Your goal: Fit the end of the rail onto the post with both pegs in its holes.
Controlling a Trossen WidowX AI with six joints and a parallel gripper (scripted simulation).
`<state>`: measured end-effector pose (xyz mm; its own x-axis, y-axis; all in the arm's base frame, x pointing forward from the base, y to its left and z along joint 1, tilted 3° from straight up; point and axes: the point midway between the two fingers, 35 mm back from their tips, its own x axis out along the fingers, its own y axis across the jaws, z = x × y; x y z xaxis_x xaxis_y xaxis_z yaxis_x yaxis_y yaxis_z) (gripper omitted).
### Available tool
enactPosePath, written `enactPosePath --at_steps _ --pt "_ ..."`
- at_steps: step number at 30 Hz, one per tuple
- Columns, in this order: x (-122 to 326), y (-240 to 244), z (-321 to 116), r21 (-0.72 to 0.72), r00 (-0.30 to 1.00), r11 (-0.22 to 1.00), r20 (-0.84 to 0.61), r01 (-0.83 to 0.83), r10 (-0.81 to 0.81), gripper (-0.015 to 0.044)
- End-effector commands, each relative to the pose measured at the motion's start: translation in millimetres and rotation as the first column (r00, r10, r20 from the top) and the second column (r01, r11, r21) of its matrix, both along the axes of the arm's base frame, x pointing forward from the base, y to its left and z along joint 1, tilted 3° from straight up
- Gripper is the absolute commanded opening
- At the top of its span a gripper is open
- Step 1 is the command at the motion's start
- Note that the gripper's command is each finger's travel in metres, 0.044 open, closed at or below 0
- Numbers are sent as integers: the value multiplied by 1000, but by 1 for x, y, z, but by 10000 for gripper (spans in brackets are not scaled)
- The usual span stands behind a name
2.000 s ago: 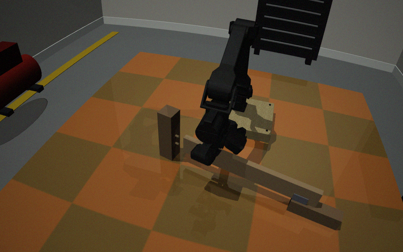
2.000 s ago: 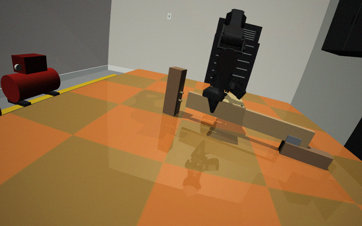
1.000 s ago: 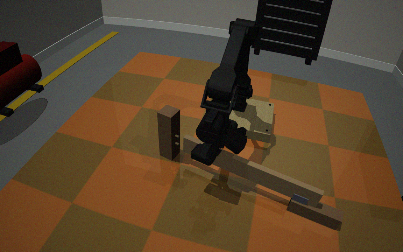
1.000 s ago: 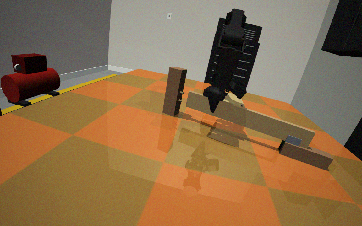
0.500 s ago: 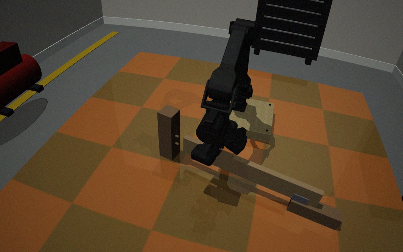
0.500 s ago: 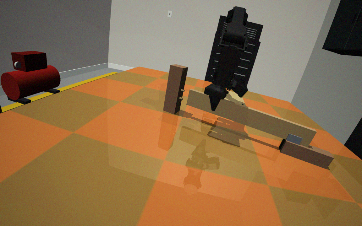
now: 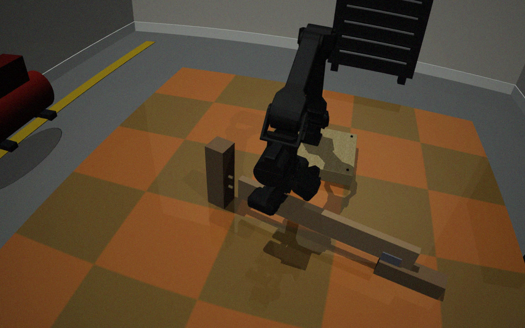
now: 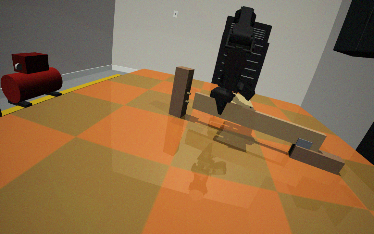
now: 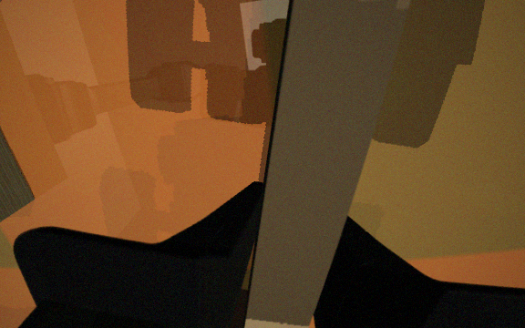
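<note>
The wooden rail (image 7: pixel 358 235) (image 8: pixel 281 128) (image 9: pixel 322 114) is held off the table and looks about level. Its far end sits in the blue-grey bracket (image 7: pixel 390 259) (image 8: pixel 304 143) on the low footboard block (image 7: pixel 413 280) (image 8: pixel 316 160). My gripper (image 7: pixel 271 203) (image 8: pixel 220 108) (image 9: pixel 283 195) is shut on the rail close to its near end, one finger on each side. The upright post (image 7: pixel 214 175) (image 8: pixel 179 93) carries an upper peg (image 7: pixel 230 176) (image 8: pixel 188 93) and a lower peg (image 7: pixel 230 187) (image 8: pixel 187 101). Both pegs show bare, with a small gap to the rail end. The holes are hidden.
A pale low block (image 7: pixel 344 148) (image 8: pixel 242 100) with dark dots on its top lies behind the rail, beside the arm. A red compressor (image 7: pixel 11 104) (image 8: pixel 32 83) stands on the floor at the left, beyond the checkered table top (image 7: pixel 166 236) (image 8: pixel 109 180).
</note>
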<state>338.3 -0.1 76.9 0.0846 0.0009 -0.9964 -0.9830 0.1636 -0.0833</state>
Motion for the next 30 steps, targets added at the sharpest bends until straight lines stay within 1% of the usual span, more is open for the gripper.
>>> enactPosePath --at_steps 1,30 --pt "0 -3 1 0 1000 1000 3 0 0 0" --pt "-3 -11 2 -1 1000 1000 3 0 0 0"
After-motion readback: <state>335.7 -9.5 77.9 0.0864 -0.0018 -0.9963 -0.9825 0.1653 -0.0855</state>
